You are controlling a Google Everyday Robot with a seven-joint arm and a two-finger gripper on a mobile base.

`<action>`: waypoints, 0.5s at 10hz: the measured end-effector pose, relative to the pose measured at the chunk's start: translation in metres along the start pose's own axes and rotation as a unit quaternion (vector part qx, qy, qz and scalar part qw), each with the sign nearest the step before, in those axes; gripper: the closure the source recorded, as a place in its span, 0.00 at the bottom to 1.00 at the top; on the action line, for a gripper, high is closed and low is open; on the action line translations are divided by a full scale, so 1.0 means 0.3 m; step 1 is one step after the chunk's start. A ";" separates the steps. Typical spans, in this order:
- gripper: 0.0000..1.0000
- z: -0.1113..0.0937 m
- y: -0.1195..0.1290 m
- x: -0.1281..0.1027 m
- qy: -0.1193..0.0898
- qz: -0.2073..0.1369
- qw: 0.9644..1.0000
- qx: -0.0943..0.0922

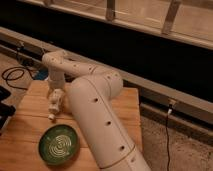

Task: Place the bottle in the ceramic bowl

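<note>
The gripper hangs just behind the bowl, jaws part open above the bottle, which is on the table, probably for picking it up.

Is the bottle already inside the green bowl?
No, the bottle is on the wooden table, just behind the bowl, which holds nothing.

Nothing here can be read from where I stand. The gripper hangs over the wooden table, a little beyond the far rim of the green bowl, and bears no marking I can make out. The small white bottle at the gripper shows no legible words. The bowl's pale lines are rings, not letters.
</note>
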 end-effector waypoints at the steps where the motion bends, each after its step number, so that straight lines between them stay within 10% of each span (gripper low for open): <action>1: 0.35 0.016 0.008 -0.005 0.006 -0.002 1.000 -0.005; 5: 0.35 0.098 0.034 -0.048 0.037 -0.011 0.999 -0.021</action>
